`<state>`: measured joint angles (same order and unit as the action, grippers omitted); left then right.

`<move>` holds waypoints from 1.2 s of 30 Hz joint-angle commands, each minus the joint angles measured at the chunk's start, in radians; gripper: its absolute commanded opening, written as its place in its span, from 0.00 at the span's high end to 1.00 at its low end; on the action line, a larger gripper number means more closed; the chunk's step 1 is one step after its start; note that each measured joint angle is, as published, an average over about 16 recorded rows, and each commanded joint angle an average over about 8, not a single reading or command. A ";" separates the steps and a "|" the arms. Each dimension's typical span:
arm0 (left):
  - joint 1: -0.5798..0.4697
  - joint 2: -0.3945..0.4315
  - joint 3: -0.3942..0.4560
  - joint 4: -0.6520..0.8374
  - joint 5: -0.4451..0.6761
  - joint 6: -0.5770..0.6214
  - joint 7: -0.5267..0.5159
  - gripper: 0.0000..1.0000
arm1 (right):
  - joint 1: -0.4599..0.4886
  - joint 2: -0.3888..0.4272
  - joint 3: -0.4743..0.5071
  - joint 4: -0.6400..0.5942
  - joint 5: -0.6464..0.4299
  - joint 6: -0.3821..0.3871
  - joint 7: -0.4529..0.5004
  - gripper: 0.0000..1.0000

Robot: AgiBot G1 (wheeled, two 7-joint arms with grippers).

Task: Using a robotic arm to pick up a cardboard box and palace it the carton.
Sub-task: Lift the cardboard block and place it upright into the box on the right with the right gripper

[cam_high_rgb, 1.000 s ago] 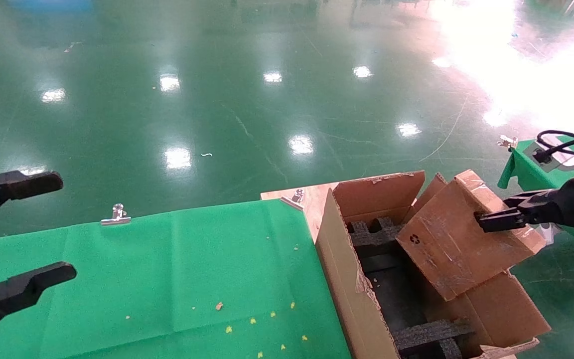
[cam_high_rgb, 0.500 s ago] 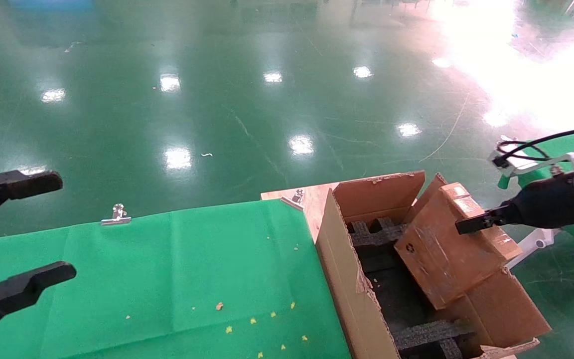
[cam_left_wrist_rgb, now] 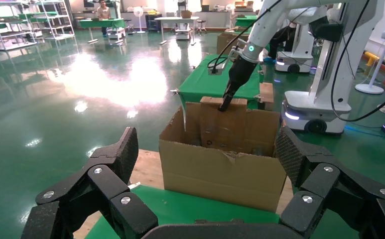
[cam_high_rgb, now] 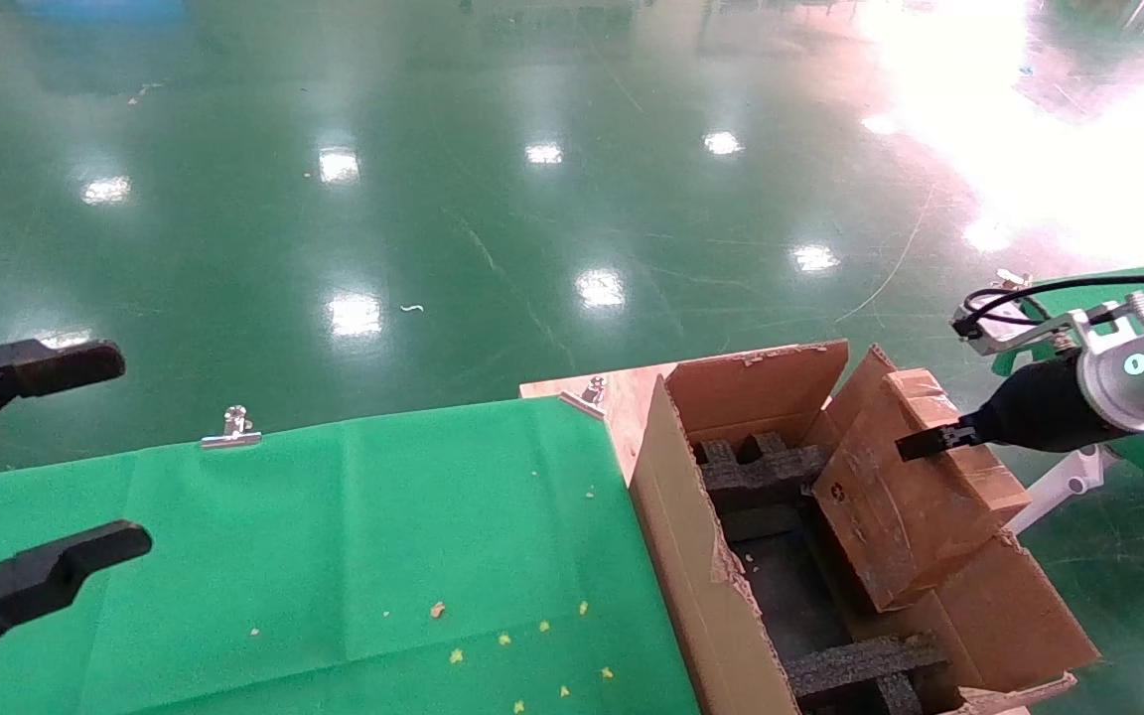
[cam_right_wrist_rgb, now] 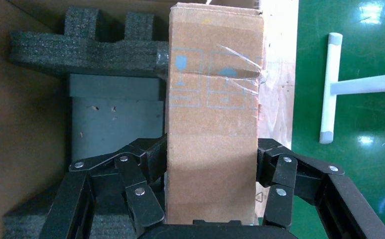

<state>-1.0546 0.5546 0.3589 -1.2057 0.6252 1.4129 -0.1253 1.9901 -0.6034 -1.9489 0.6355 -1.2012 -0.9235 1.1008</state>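
While the left gripper point(cam_high_rgb: 31, 477) idles with fingers apart at 9 o'clock, the right gripper point(cam_right_wrist_rgb: 211, 164) clamps the box point(cam_high_rgb: 905, 497) by its upper end; the box's long axis tilts down toward 7 o'clock, low corner already inside the carton point(cam_high_rgb: 701, 556) among foam blocks point(cam_high_rgb: 751, 467).

Robot lab — glossy green floor point(cam_high_rgb: 493, 199)

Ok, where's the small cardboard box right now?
In the head view, the cardboard box is at the right, tilted, held by the right gripper, its lower end inside the carton beside the black foam blocks.
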 commanded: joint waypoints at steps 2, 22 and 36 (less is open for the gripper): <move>0.000 0.000 0.000 0.000 0.000 0.000 0.000 0.00 | -0.010 -0.004 -0.014 0.031 -0.023 0.034 0.047 1.00; 0.000 0.000 0.000 0.000 0.000 0.000 0.000 0.00 | -0.149 -0.087 -0.039 0.036 -0.045 0.170 0.107 1.00; 0.000 0.000 0.000 0.000 0.000 0.000 0.000 0.00 | -0.252 -0.129 -0.026 -0.025 -0.002 0.210 0.066 1.00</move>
<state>-1.0546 0.5546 0.3589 -1.2057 0.6252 1.4129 -0.1253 1.7373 -0.7308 -1.9756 0.6109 -1.2045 -0.7132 1.1678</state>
